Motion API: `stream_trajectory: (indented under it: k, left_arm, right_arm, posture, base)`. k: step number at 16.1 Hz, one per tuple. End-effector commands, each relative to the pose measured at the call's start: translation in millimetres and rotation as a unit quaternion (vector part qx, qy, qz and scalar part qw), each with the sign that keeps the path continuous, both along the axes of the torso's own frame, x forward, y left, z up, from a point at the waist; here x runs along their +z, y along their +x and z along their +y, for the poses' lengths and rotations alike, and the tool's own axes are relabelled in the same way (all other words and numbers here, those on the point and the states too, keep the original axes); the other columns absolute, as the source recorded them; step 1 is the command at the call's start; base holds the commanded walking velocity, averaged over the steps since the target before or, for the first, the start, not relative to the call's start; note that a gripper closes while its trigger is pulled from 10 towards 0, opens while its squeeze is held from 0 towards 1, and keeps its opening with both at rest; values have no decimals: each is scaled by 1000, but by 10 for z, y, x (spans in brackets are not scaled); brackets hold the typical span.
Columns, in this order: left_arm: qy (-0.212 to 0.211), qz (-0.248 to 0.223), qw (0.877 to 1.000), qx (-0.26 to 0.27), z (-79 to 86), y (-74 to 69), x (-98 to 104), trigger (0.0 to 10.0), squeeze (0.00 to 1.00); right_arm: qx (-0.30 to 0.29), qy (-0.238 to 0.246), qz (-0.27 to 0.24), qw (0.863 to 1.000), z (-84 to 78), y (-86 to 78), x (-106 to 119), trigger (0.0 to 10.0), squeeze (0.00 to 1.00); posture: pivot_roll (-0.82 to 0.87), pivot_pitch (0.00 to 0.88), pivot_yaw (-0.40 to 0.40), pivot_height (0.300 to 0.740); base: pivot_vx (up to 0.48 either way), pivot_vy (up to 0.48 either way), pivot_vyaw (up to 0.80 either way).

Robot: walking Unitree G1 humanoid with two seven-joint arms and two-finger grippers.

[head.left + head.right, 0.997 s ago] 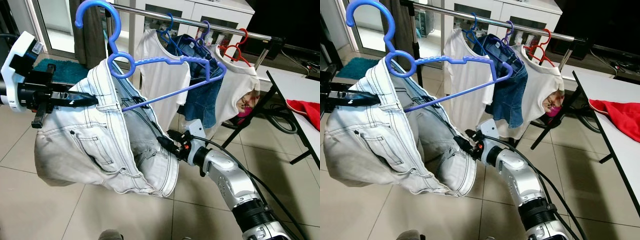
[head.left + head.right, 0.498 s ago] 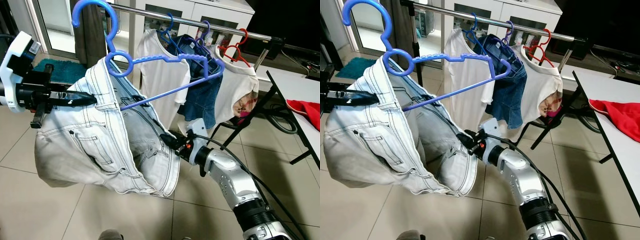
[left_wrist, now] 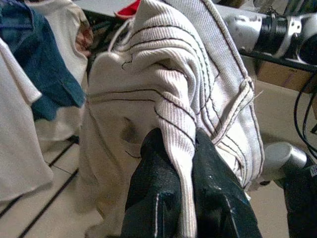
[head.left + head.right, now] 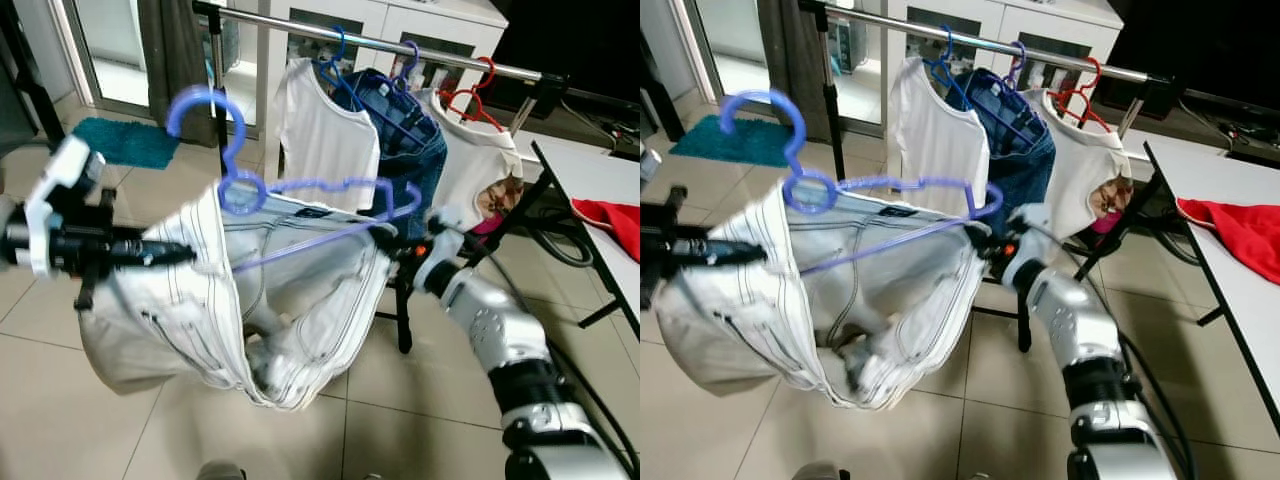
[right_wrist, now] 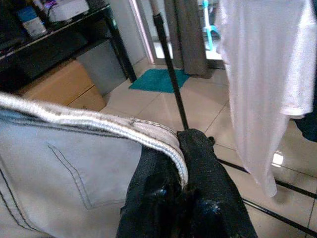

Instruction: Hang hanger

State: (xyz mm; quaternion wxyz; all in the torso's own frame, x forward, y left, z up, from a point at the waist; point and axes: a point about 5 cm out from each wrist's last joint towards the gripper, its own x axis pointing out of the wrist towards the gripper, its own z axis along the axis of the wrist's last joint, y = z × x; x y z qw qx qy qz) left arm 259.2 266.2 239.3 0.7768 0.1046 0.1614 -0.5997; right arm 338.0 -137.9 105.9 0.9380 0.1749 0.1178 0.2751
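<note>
Left eye view: pale denim jeans (image 4: 250,300) hang stretched between both arms, the left gripper (image 4: 185,255) pinching one end of the waistband, the right gripper (image 4: 385,240) pinching the other; a blue hanger (image 4: 240,190) sits between the jaws, below the clothes rail (image 4: 380,45)

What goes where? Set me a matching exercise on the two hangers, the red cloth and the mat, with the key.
Things:
1. blue hanger
2. red hanger
3. red cloth
4. teal mat

Places:
A. on the floor
B. hooked on the rail
C. in the pale jeans pinched by the left gripper and the right gripper
D. on the table

Pairs: 1-C, 2-B, 3-D, 4-A
</note>
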Motion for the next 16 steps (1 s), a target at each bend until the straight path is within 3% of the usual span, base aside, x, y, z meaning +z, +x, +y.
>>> stream_trajectory:
  k: [1,3,5,6,8,10,12,16]
  left_arm:
    - [19,-31,999,2,30,-45,90,0,0]
    - [46,-23,999,18,84,-103,-3,0,0]
    - [120,-12,992,45,227,-182,-178,0,0]
    - [138,-11,989,54,264,-194,-220,0,0]
    - [199,-51,970,129,404,-142,-299,0,0]
    - [247,-74,953,160,465,-113,-320,0,0]
    - [269,-79,944,174,464,-90,-366,0,0]
    - [241,-69,956,155,182,9,-702,0,0]
  right_arm:
    - [-54,-8,10,998,-270,56,20,0,0]
    - [-75,-13,12,997,-383,118,61,0,0]
    - [-88,-26,7,996,-504,178,131,0,0]
    - [-90,-31,4,995,-524,189,148,0,0]
    - [-86,-50,-8,995,-563,235,215,0,0]
    - [-80,-70,-17,994,-569,248,246,0,0]
    - [-66,-77,-26,994,-529,247,278,0,0]
    - [-8,-94,-36,995,-337,186,374,0,0]
  posture:
    - [69,0,-128,740]
    - [71,0,-132,740]
    - [72,0,-138,740]
    - [73,0,-139,740]
    - [72,0,-141,740]
    - [72,0,-142,740]
    - [72,0,-142,740]
    - [76,0,-145,740]
  base:
    - [0,0,0]
    - [0,0,0]
    - [0,0,0]
    - [0,0,0]
    - [0,0,0]
    - [0,0,0]
    - [0,0,0]
    - [0,0,0]
